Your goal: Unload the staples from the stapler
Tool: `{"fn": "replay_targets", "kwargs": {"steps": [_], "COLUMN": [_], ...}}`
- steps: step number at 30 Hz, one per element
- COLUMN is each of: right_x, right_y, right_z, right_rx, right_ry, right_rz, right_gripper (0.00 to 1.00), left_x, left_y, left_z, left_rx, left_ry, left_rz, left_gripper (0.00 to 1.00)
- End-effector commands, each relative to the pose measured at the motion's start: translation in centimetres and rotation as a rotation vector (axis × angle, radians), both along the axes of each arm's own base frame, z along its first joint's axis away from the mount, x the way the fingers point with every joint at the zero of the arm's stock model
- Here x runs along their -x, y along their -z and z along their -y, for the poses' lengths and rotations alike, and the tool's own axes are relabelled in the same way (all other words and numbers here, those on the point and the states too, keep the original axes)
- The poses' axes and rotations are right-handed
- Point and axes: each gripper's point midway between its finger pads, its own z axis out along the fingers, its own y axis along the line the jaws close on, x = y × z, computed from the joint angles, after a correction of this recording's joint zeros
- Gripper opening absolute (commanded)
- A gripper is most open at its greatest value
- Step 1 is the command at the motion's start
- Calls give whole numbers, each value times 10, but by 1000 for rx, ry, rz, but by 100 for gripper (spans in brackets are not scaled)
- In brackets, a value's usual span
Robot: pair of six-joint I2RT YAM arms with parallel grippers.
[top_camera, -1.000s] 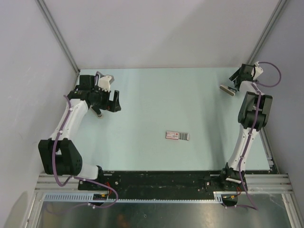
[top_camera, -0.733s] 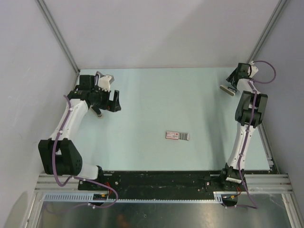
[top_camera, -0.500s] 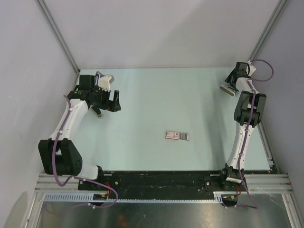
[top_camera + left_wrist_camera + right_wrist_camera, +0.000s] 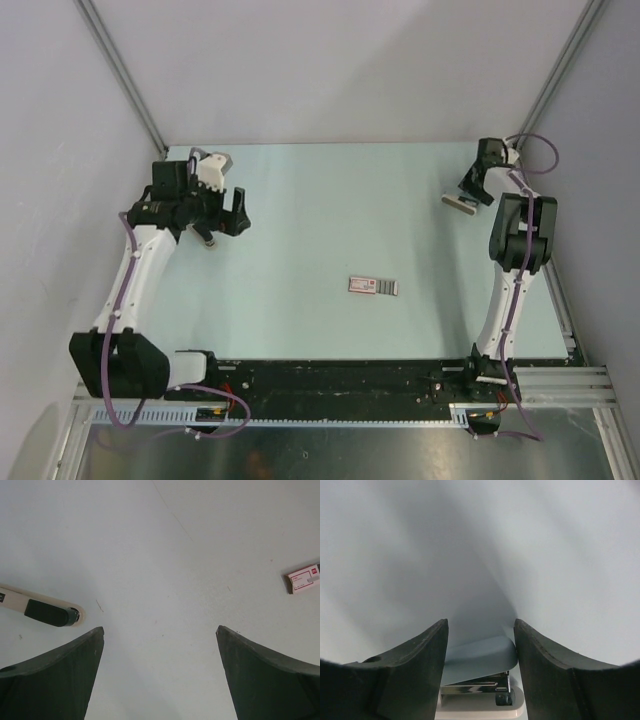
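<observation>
The staples lie out on the table, a short grey strip near the middle and a little toward the arms' side. They sit against the right end of a small pink-and-white box; I cannot tell whether strip and box touch. Neither gripper is near them.

The stapler is well apart from them, up in the far right corner. It is a pale bar lying slantwise just off the tip of the right gripper. From that wrist's camera its white base, bright metal rail and a small black wheel show low down between the two dark fingers. The pale tabletop fills the view beyond. The jaws stand partly apart, each finger edge close to a side of the stapler. I cannot tell whether they pinch it or only bracket it, nor whether it rests on the table or hangs just above.

The left gripper hovers over the far left of the table with its jaws spread wide and nothing between them. Its camera looks across bare tabletop, with another object's pale end at the left edge and the box at the right edge.
</observation>
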Motion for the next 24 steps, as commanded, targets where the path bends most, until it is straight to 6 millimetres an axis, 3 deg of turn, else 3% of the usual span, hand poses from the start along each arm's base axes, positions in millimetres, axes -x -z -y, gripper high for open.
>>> {"fn": "replay_targets", "kwargs": {"steps": [1,7,16,20,24], "right_x": [50,95,174,197,205], "right_y": [19,14,7,-2,-17], "right_z": [-79,-171,-329,-381,-416], "right_rx": [-122,-195,-333,-429,-492], "right_ry": [-92,-194,-365,-428,-482], "right_rz": [-134,-167,-198,-181,-135], "right_gripper": [59,57,58,58,60], "left_x": [10,17,31,40,44], "left_y": [-21,-15,-17,-18,-14], "left_z": [0,-2,2,5,10], "left_rx": [0,-10,7,13,15], "left_ry": [24,9,32,58,87], "left_rz": [88,84,101,120,117], "left_gripper": [99,100,100,99,100]}}
